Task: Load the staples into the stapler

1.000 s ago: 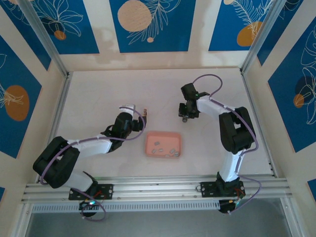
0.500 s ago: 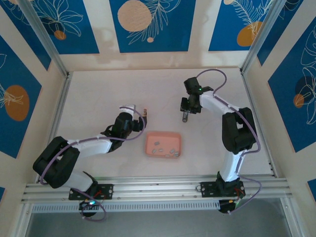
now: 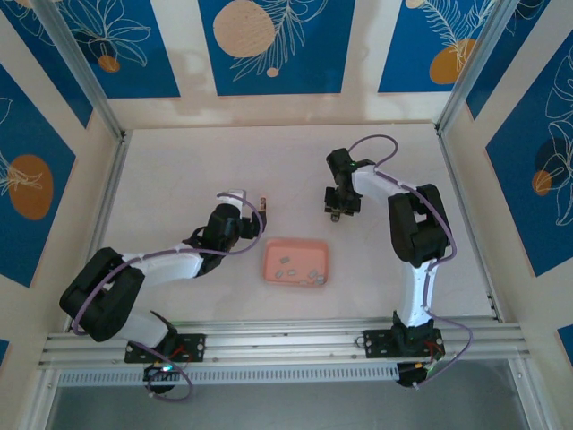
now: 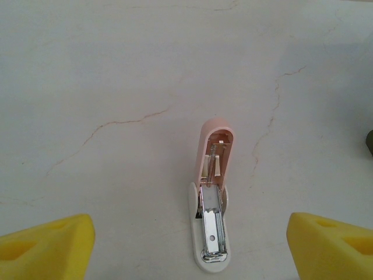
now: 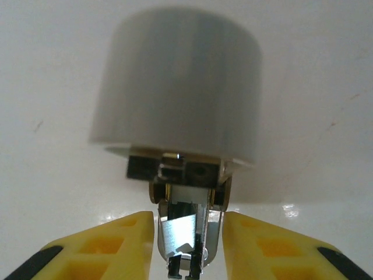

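The stapler point(image 4: 213, 221) lies open on the table, its pink cover point(image 4: 218, 149) flipped away and the metal channel in its white base bare. Its near end sits between the wide-open yellow fingers point(image 4: 49, 248) of my left gripper point(image 4: 189, 236), which touch nothing. From above, the stapler point(image 3: 262, 207) is just ahead of the left gripper point(image 3: 252, 221). Several grey staples point(image 3: 287, 264) lie in the pink tray point(image 3: 271, 249). My right gripper point(image 5: 189, 233) is closing around a second open stapler point(image 5: 183, 227) with a grey cover, resting on the table behind the tray point(image 3: 334, 212).
Aluminium rails point(image 3: 269, 340) run along the near edge and up both sides. Patterned blue walls point(image 3: 269, 45) close in the white tabletop point(image 3: 179, 170). Bare table lies behind and to the left of the stapler.
The right arm swung a little right and back left, its elbow ending further left, with the gripper still at the second stapler. The left arm and stapler have not moved.
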### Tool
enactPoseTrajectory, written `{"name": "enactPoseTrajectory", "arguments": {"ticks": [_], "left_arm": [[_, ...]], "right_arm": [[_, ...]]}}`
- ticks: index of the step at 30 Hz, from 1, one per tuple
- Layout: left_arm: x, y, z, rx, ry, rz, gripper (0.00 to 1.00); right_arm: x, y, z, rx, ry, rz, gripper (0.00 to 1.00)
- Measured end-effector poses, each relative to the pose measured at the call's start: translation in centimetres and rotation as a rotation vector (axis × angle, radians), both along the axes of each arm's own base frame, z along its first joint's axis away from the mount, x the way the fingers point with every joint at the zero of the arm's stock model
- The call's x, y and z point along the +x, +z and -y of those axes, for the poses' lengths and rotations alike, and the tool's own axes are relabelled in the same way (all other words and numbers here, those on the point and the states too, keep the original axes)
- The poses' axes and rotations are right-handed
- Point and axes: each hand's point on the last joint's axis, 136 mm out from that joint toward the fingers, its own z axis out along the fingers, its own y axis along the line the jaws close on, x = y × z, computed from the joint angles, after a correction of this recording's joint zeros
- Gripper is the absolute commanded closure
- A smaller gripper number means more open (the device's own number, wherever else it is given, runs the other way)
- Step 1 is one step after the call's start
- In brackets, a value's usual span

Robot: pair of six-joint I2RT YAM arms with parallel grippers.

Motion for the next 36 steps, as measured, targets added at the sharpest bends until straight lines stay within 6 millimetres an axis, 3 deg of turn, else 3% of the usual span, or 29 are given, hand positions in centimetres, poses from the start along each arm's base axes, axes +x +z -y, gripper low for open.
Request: {"name": "enactPoseTrajectory", "arguments": {"ticks": [13,22,36], "left_arm": [[0.0,0.0,0.0,-0.001,0.000,0.000,0.15],[-0.1,0.8,0.1,-0.016,-0.009,0.014,0.15],[-0.2,1.0,0.4,-0.028,-0.024,0.015,0.15]], "right_arm": [[-0.6,-0.1,-0.3,-0.027,0.022,-0.013,0.77],[-3.5,0.9,0.3,-0.046,0.038,-0.023,0.78],[-4.9,0.4,0.8,-0.055,0.035,-0.052,0.68]]}}
